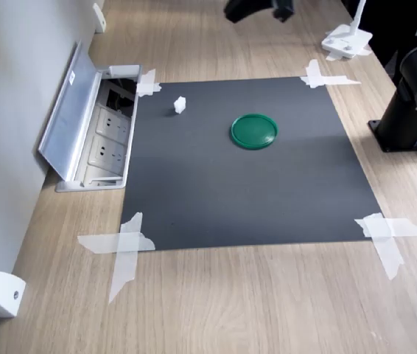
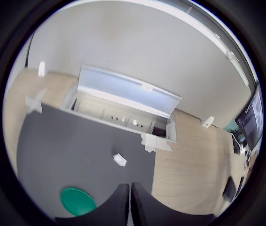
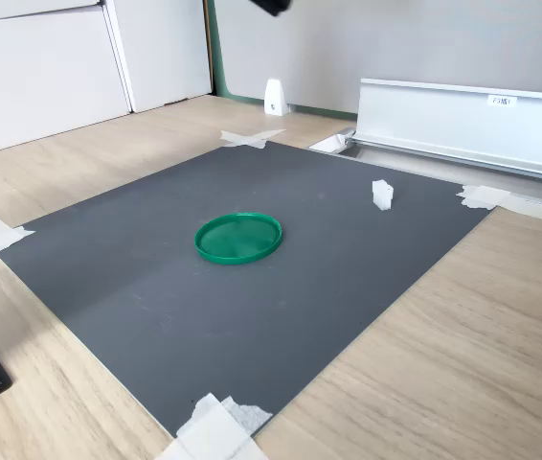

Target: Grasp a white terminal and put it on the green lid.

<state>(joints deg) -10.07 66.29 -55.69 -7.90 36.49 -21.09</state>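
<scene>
Hovering high above mat (image 1: 245, 184) | gripper (image 2: 130, 200) clenched, fingers together, empty | white terminal (image 2: 119, 159) at 10 o'clock of green lid (image 1: 253, 131), apart

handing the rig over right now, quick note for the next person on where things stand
End effector: fingers together, empty, raised well above the mat.
White terminal: on the dark mat, near the corner by the open socket box, untouched.
Green lid: flat near the mat's middle, nothing on it, clearly apart from the terminal.
Done: nothing yet.
Left: open, descend on the terminal, grasp it, carry it over and set it on the lid.
</scene>
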